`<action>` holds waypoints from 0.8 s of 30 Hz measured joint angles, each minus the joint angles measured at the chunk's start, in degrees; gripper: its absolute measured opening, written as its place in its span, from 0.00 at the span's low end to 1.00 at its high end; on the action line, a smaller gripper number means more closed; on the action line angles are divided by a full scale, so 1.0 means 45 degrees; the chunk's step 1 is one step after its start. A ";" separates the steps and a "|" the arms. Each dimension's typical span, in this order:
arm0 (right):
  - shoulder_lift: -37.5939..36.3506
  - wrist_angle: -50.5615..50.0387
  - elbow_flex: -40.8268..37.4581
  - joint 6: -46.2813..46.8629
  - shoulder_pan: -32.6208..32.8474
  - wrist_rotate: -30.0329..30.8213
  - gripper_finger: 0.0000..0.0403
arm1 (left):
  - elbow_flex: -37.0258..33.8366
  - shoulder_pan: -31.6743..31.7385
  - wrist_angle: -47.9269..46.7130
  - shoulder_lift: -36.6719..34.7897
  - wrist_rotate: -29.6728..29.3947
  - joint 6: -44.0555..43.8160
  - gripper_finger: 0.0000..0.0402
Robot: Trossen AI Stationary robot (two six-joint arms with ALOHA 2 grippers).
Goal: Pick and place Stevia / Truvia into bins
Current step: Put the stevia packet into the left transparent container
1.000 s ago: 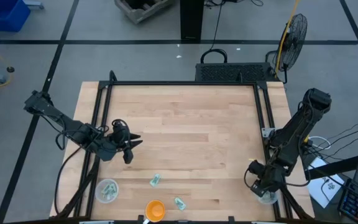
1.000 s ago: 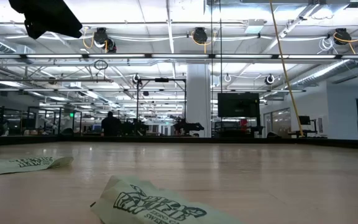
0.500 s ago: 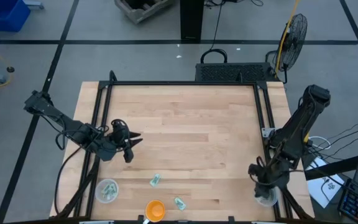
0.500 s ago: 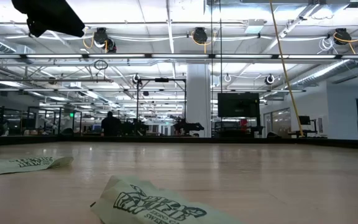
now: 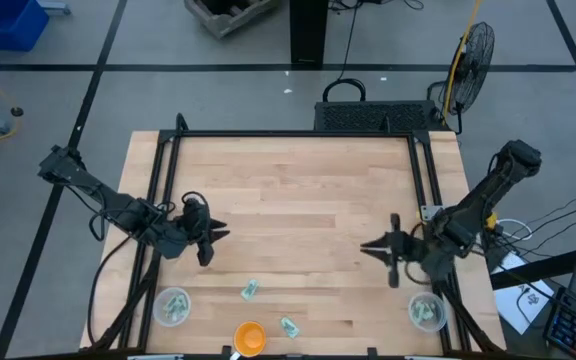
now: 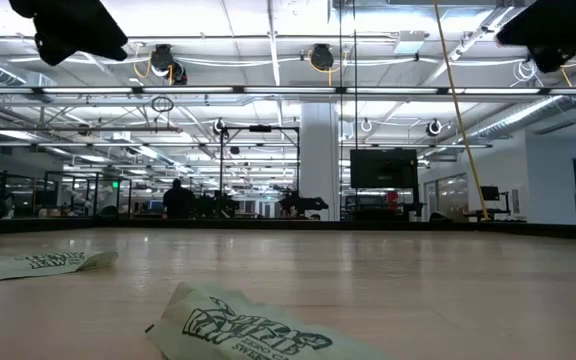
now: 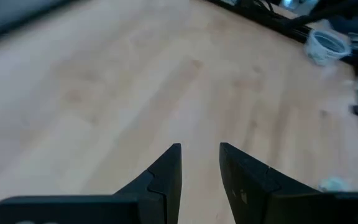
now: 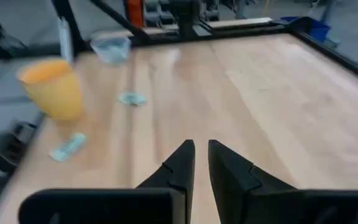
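Note:
Two pale green sachets lie flat on the wood near the table's near edge: one (image 5: 250, 289) (image 8: 131, 98) (image 6: 48, 262) and another (image 5: 288, 326) (image 8: 69, 146) (image 6: 258, 325). The left clear cup (image 5: 172, 305) (image 8: 112, 45) and the right clear cup (image 5: 427, 311) (image 7: 323, 45) stand at the near corners, and each has pale green inside. My left gripper (image 5: 211, 240) (image 7: 201, 155) hovers open over the left side. My right gripper (image 5: 376, 250) (image 8: 201, 149) hovers over the right side, pointing toward the table's left, with a narrow gap between its fingers. Neither touches anything.
A round orange cup (image 5: 249, 336) (image 8: 48, 87) stands at the near edge between the two sachets. A black frame rail (image 5: 288, 134) runs around the table. The wood between the two grippers is bare (image 5: 298, 220).
My right gripper has left its place above the right cup at the near right corner. It has swung toward the far and left over the table and now points left. The cup, which it covered before, shows with green inside.

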 joint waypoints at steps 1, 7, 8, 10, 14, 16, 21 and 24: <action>0.0095 0.0020 0.0000 -0.0399 -0.0423 -0.0368 0.10 | 0.0000 -0.0005 0.0007 0.0069 0.0363 -0.0292 0.28; 0.1417 0.0703 -0.0010 -0.1953 -0.3008 -0.2251 0.10 | 0.0000 -0.0015 0.0156 0.1243 0.2709 -0.0788 0.28; 0.1700 0.1034 -0.0010 -0.2368 -0.3419 -0.2556 0.10 | 0.0000 -0.0015 0.0246 0.1643 0.2856 -0.0709 0.28; 0.2331 0.1916 -0.0010 -0.3202 -0.4185 -0.3260 0.10 | 0.0000 -0.0015 0.0360 0.2419 0.2890 -0.0576 0.28; 0.3244 0.2543 -0.0010 -0.3934 -0.5156 -0.4799 0.15 | 0.0000 0.0069 0.0509 0.3882 0.2870 0.0355 0.28; 0.3519 0.2535 -0.0010 -0.3988 -0.5378 -0.4791 0.19 | 0.0000 0.0195 0.0521 0.4437 0.2976 0.0353 0.28; 0.3713 0.3237 -0.0010 -0.4806 -0.6044 -0.4794 0.29 | 0.0000 0.0284 0.1145 0.5501 0.4041 -0.0208 0.28; 0.3703 0.4513 -0.0010 -0.5651 -0.6432 -0.4888 0.34 | 0.0000 0.0076 0.1764 0.6066 0.4767 0.0578 0.28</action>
